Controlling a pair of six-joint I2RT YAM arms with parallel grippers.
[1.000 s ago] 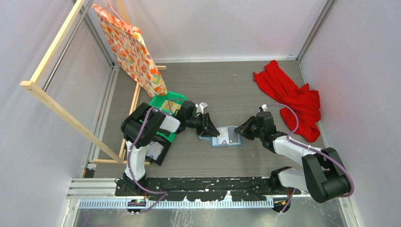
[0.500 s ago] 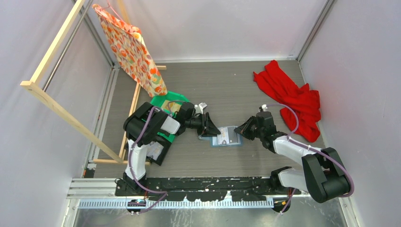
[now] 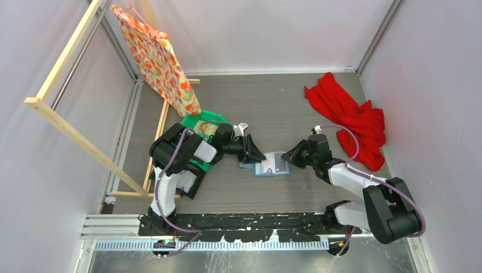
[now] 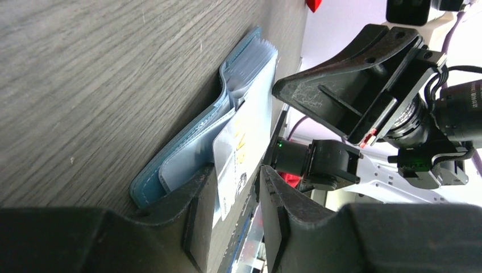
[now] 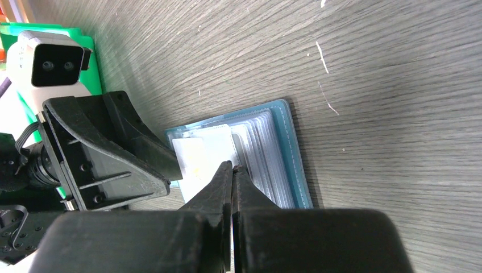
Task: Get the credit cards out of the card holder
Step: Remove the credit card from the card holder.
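The blue-teal card holder (image 3: 273,165) lies open on the table between both arms, its clear sleeves fanned out (image 5: 267,153). A whitish credit card (image 4: 230,151) with yellow print sticks out of its left side (image 5: 202,151). My left gripper (image 4: 236,176) is open; its fingers straddle the card's free edge with a gap on each side. It sits at the holder's left end (image 3: 254,154). My right gripper (image 5: 232,166) is shut, its tips resting on the holder where the card meets the sleeves, at the holder's right side (image 3: 287,158).
A green plastic bin (image 3: 200,122) stands behind the left arm. A red cloth (image 3: 349,116) is heaped at the back right. A patterned bag (image 3: 159,57) hangs from a wooden frame (image 3: 68,57) along the left wall.
The left gripper has edged slightly right toward the holder and its jaws have parted a little. The right arm and the holder have stayed put.
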